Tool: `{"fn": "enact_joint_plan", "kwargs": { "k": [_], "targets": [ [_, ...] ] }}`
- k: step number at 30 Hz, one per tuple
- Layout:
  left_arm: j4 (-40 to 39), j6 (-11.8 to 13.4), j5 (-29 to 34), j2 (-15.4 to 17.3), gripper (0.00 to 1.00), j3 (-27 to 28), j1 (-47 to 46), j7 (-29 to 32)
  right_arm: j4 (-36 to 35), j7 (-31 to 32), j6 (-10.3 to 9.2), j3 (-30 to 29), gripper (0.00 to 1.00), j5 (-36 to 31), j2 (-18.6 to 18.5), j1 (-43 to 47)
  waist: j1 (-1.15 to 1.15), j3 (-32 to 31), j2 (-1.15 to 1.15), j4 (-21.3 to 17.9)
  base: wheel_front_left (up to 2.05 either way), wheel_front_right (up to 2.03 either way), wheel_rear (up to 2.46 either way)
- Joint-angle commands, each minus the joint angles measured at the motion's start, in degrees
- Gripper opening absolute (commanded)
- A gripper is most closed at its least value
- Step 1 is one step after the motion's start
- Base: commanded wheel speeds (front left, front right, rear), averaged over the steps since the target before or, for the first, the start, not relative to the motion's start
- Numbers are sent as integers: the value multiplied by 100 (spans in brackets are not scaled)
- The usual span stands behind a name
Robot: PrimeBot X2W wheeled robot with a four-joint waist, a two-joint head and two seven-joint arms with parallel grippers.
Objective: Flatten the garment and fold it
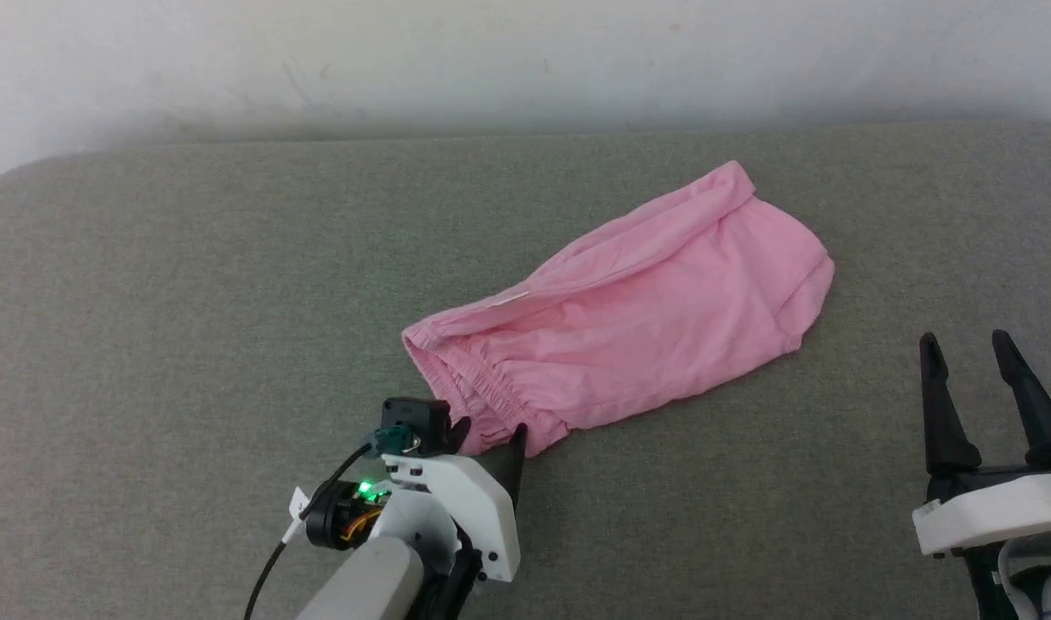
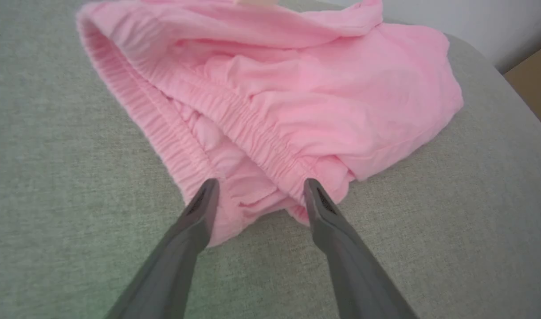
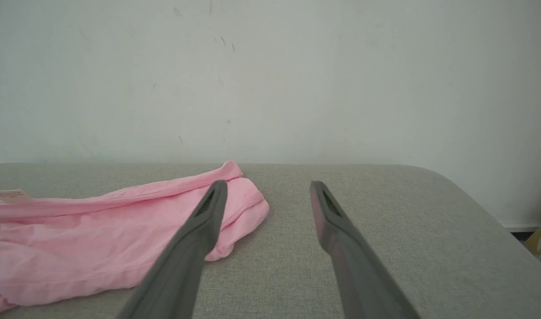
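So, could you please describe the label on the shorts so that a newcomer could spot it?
On the grey padded surface lie pink shorts, slanting from near left to far right. Along their far edge, towards the gathered waistband end, a small flat label sticks out. It is the only white patch on the pink cloth.

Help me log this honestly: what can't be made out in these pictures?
- Print on the label: too small, right wrist view.
- Whether the left tool touches the shorts: left wrist view, its fingers overlap the cloth, contact unclear.
- The shorts' far edge: cut off by left wrist view's top edge.
- The right tool: lower part cut off by head view's bottom edge.
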Motion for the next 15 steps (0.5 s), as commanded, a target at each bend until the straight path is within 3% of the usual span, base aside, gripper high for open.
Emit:
{"fn": "enact_joint_plan", "kwargs": {
  "k": [1,6,12,13,14,15],
  "targets": [
    [85,44,29,-28,100,-18,-110,49,-11,-9,-12,-19,100,41,37,-76,-1,176,0,-155,0,0,0],
    [500,171,199,-45,100,-181,-292,256,46,-52,-12,-24,100,64,47,-121,-1,283,0,-194,0,0,0],
    [1150,281,839,213,100,-835,-473,993,8,-69,-12,26,100,117,21,-196,-1,352,0,-146,0,0,0],
    [1218,257,888,236,81,-926,-477,1132,-9,-68,-12,40,100,121,2,-207,-1,352,0,-125,0,0,0],
    [1259,231,902,246,36,-984,-472,1237,-27,-61,-12,47,100,130,-12,-220,-1,352,0,-103,0,0,0],
    [1275,206,891,246,0,-1012,-462,1295,-47,-52,-12,57,100,135,-26,-233,-1,345,0,-78,0,0,0]
  ]
}}
